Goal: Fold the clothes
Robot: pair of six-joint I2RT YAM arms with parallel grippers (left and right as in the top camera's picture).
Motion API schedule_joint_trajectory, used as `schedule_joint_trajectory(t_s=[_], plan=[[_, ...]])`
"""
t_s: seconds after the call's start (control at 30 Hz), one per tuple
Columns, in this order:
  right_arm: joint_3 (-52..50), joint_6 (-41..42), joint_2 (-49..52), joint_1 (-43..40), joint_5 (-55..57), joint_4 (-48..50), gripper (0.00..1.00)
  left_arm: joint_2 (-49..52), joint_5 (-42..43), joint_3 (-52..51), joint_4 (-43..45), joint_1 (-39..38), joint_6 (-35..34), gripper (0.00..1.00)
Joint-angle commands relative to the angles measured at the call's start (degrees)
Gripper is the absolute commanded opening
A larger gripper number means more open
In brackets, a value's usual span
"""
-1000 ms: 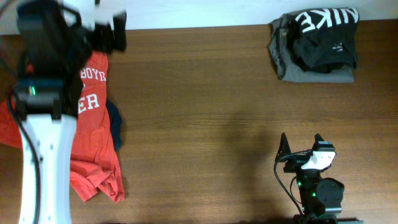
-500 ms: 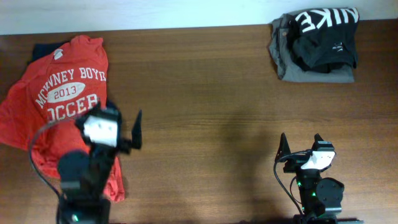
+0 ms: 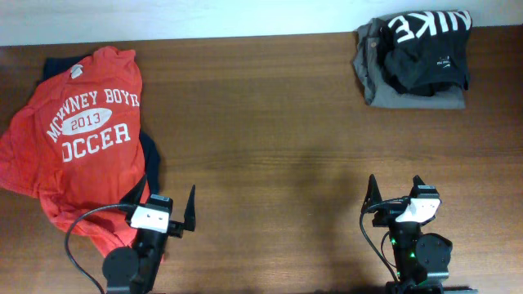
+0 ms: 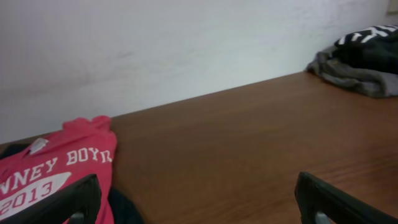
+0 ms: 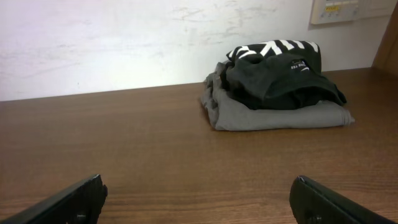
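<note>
The dark blackish-green T-shirt with white NIKE lettering (image 3: 425,49) lies bunched at the back right, on top of a folded grey garment (image 3: 409,94). It also shows in the right wrist view (image 5: 280,78) and at the far right of the left wrist view (image 4: 373,50). My left gripper (image 3: 170,206) is open and empty at the front left, its left finger over the red shirt's hem. My right gripper (image 3: 395,189) is open and empty at the front right, far in front of the dark shirt.
A red T-shirt with white soccer print (image 3: 82,155) lies spread at the left, with a dark navy garment (image 3: 151,163) showing under its edge. A white wall (image 5: 124,37) runs behind the wooden table (image 3: 270,131).
My left arm has drawn back from over the red shirt to the front edge of the table, and the red shirt now lies uncovered. The right arm has not moved.
</note>
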Motion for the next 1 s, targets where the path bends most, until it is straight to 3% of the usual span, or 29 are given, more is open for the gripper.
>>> schedule_joint_trajectory(t_s=[0.0, 0.17, 0.27, 0.97], plan=[[-0.3, -0.4, -0.3, -0.1, -0.1, -0.3, 0.99, -3.4, -3.1, -3.8, 2.8, 0.3, 0.5, 0.99], [-0.3, -0.4, -0.3, -0.1, -0.1, -0.3, 0.99, -7.1, -3.0, -4.3, 1.1, 3.3, 0.5, 0.99], [-0.3, -0.4, -0.3, -0.1, -0.1, -0.3, 0.99, -9.2, -3.1, -4.3, -5.3, 5.7, 0.5, 0.99], [-0.3, -0.4, -0.3, -0.1, -0.1, -0.3, 0.99, -9.1, -3.1, -4.3, -5.3, 6.6, -0.4, 0.99]])
